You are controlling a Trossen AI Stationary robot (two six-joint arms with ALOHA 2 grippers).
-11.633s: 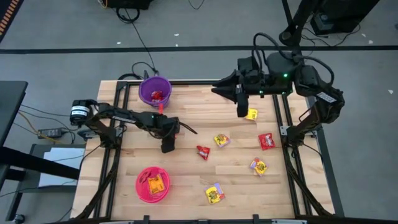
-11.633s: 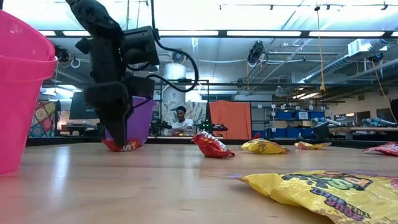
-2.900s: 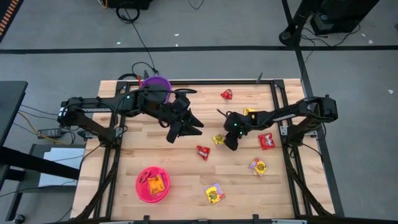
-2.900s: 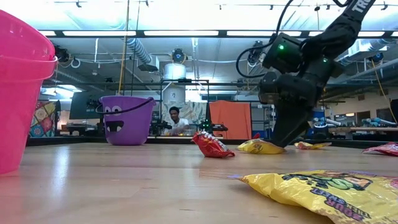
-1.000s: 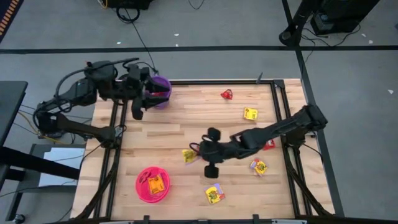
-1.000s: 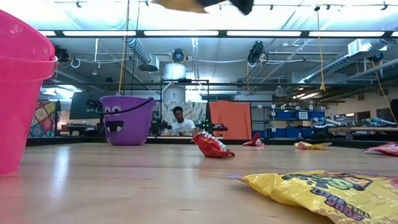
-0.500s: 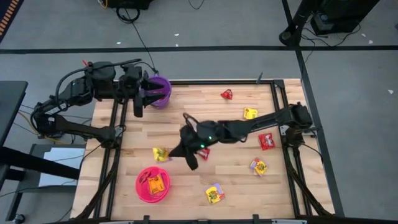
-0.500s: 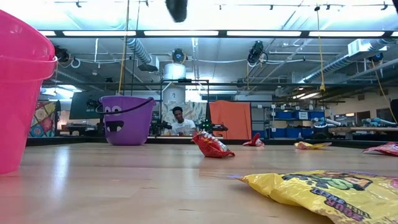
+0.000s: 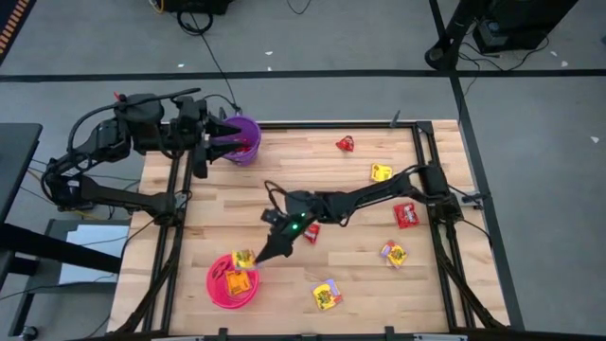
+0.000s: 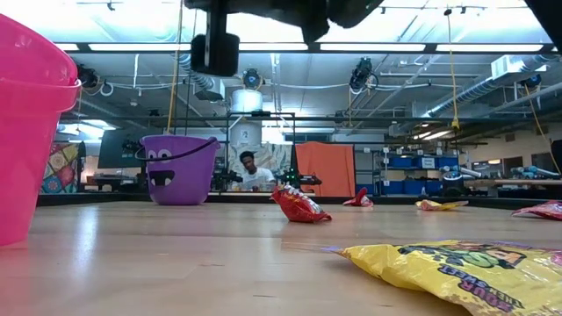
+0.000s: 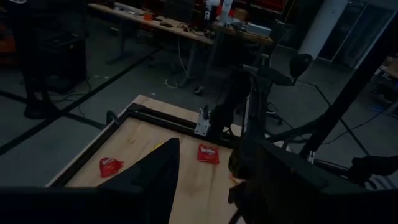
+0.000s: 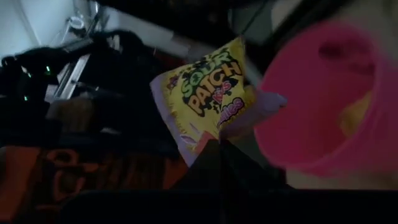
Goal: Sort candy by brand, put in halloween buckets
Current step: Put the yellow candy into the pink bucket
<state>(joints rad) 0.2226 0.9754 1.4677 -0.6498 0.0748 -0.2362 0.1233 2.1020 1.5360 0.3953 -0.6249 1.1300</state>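
Note:
My right arm reaches across the table, and its gripper [image 9: 254, 256] is shut on a yellow candy packet [image 9: 244, 258] over the far rim of the pink bucket [image 9: 216, 287]. That bucket holds yellow and red-printed packets [image 9: 237, 280]. The right wrist view shows the packet [image 12: 208, 93] beside the pink bucket [image 12: 329, 112]. My left gripper [image 9: 216, 144] is open beside the purple bucket [image 9: 241, 133], at the table's far left, touching nothing. Loose packets lie flat on the table: red [image 9: 346, 144], yellow [image 9: 382, 172], red [image 9: 406, 215], yellow [image 9: 394, 253], yellow [image 9: 328, 295], red. My right gripper pinches the yellow packet between its two fingers by one corner [image 12: 210, 144]. The fingers point nearly level at it from the table's right side. The packet is lifted clear, standing out past the fingertips over the pink bucket's rim [image 12: 273, 99].
A red packet [image 9: 309, 233] lies partly under my right arm. The purple bucket [image 10: 180, 168] holds a red packet [image 9: 242, 148]. In the low view a red packet [image 10: 299, 204] and a big yellow one [image 10: 457, 272] lie on the wood. A person sits in the room beyond.
My right gripper has carried the yellow packet from mid-table toward the near left, to the pink bucket's rim, after shutting on it. My left arm has risen well up and moved toward the table's far side, near the purple bucket.

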